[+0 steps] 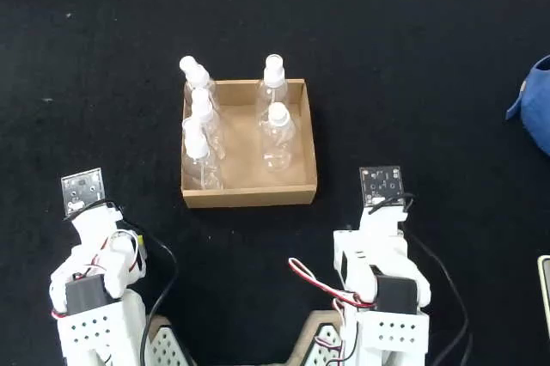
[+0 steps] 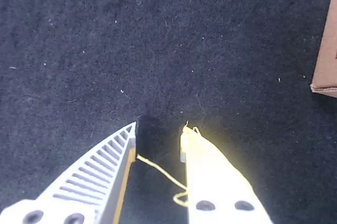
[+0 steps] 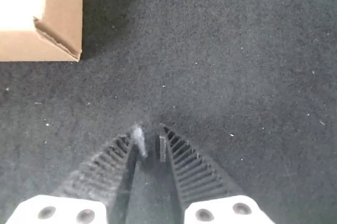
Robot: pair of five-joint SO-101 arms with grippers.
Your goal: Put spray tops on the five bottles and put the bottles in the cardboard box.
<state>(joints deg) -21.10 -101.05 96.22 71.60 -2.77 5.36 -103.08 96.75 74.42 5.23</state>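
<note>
Inspecting the tabletop (image 1: 412, 82), we find five bottles (image 1: 277, 134) with white spray tops (image 1: 188, 64) standing inside the cardboard box (image 1: 249, 197). We note the left hand (image 2: 158, 132) slightly spread and empty, and the right hand (image 3: 150, 134) pressed together and empty.

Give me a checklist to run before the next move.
1. Five bottles standing in the box: ok.
2. Spray tops on all five: ok.
3. Tops fully seated: cannot tell.
4. Left gripper empty, over bare cloth: ok.
5. Right gripper empty, off the box: ok.
</note>
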